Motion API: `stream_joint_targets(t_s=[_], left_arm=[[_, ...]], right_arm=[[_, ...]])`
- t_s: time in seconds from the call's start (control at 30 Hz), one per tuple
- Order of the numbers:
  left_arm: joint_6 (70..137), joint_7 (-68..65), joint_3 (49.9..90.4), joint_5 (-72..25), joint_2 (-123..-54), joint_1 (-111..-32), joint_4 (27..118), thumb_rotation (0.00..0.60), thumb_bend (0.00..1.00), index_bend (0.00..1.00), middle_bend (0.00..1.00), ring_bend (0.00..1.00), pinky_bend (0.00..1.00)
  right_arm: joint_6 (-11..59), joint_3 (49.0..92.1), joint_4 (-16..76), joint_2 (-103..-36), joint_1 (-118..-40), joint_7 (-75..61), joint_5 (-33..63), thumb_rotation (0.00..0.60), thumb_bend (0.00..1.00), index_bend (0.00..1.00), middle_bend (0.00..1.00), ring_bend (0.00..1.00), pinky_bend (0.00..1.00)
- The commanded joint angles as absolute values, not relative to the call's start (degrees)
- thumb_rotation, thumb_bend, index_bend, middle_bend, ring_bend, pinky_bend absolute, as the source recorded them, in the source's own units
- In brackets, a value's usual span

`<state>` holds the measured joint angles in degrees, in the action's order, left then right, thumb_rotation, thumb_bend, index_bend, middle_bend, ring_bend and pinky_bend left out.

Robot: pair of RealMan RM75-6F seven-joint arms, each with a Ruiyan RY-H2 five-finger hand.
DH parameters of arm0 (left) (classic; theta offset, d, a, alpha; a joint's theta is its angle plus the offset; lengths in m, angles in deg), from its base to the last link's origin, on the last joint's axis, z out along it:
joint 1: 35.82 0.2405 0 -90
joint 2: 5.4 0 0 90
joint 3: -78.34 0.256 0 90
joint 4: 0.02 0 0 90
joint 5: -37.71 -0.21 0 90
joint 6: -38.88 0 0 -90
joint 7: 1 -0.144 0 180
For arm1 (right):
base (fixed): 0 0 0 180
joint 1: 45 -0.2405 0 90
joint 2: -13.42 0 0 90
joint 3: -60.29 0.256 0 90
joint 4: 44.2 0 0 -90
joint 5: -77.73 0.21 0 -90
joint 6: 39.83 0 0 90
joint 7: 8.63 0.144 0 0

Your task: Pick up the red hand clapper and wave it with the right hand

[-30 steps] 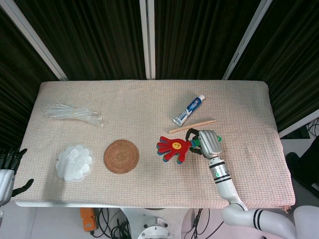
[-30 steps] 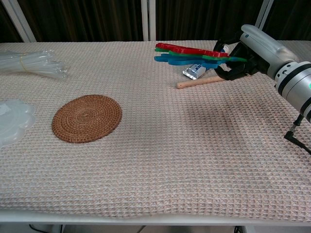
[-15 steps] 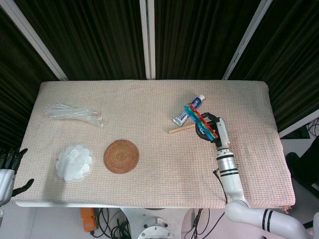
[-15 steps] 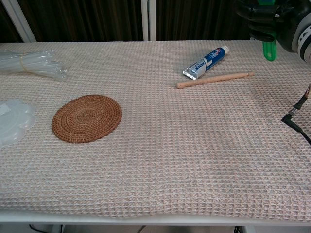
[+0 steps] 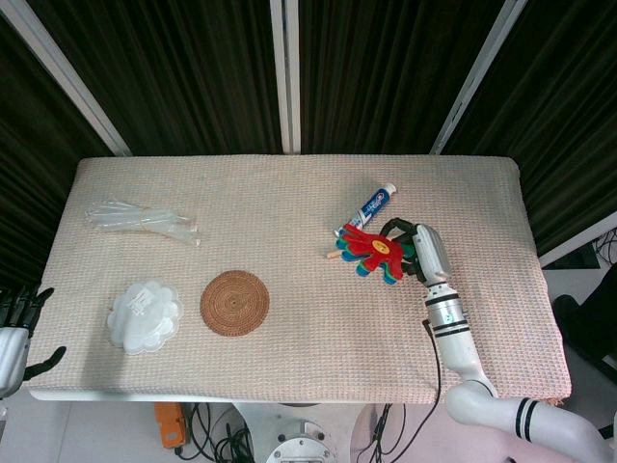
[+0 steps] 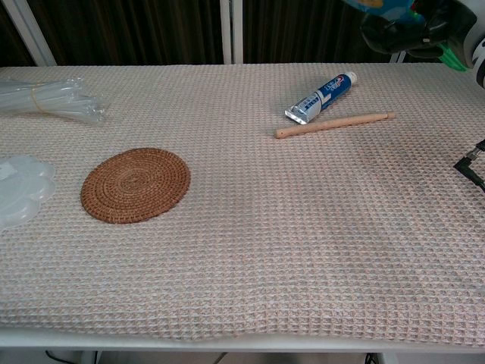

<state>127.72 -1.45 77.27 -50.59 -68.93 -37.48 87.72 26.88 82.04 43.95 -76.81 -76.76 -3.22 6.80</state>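
A table [image 5: 482, 203] covered in a beige waffle-weave cloth, seen from above and from chest height. The right hand [image 5: 424, 253] grips the one red hand clapper [image 5: 371, 251] by its handle and holds it in the air above the right half of the table, toward the far edge. The clapper's red hand-shaped paddle lies on top, with blue and green paddles fanned beneath it and a small yellow dot at its centre. In the chest view only the dark fingers [image 6: 398, 30] and slivers of blue and green plastic show at the top right corner.

Below the clapper lie one toothpaste tube [image 5: 366, 212], blue and white (its printing is too small to read), and one light wooden stick [image 6: 335, 124], just beside each other. One round woven coaster [image 5: 234, 302] sits left of centre in the nearer half of the table. One white scalloped dish [image 5: 144, 315] lies by the near left corner. One bundle of clear plastic tubes [image 5: 143, 221] lies by the left edge, farther back.

The left hand [image 5: 17, 333] hangs off the near left corner, holding nothing, its dark fingers apart.
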Motion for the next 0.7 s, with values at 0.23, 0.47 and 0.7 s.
stream_joint_targets(t_s=[0.23,0.47,0.7], left_arm=[[128.0,-0.9,77.3,-50.6,-68.7,-37.3,87.7,0.6,0.17,0.11,0.01,0.0,0.06],[127.8,-0.6,77.3,-50.5,-68.7,-37.3,87.6,0.6,0.17,0.11,0.01,0.0,0.06],[127.6,-0.6,77.2,-50.4,-68.8,-37.5,87.6,0.6,0.17,0.11,0.01,0.0,0.06]], right_arm=[[28.2,76.1,40.2,-77.7,-79.6,-31.6,4.7,0.6,0.91,1.0,1.0,1.0,1.0],[27.6,85.3,48.2,-79.7,-76.0,-5.3,16.2,0.6,0.93,1.0,1.0,1.0,1.0],[23.0,92.5,53.7,-77.6,-73.6,9.5,27.1,0.6,0.93,1.0,1.0,1.0,1.0]])
